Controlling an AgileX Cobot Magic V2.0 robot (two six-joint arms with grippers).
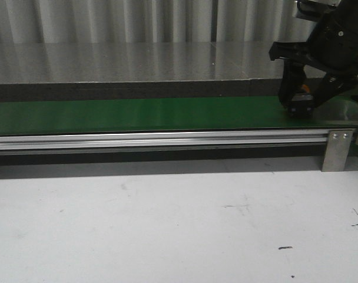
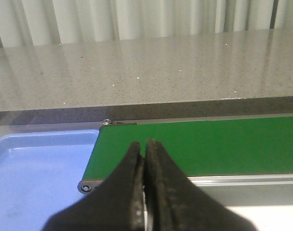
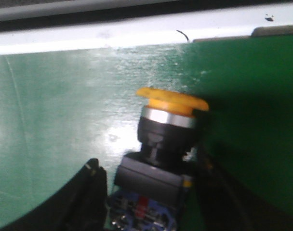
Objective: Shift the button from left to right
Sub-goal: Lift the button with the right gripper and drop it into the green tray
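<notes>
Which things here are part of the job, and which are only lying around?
Part of the job:
- button
- right gripper, around the button
- green belt under it

Only there:
- blue tray
- left gripper, shut, holding nothing
- grey counter

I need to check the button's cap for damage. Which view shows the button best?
The right wrist view: the button sits in the lower middle of the frame, with orange cap, silver ring and black body clear between the right gripper's fingers. The front view shows only a small dark shape with an orange speck on the belt. The left wrist view misses it.
</notes>
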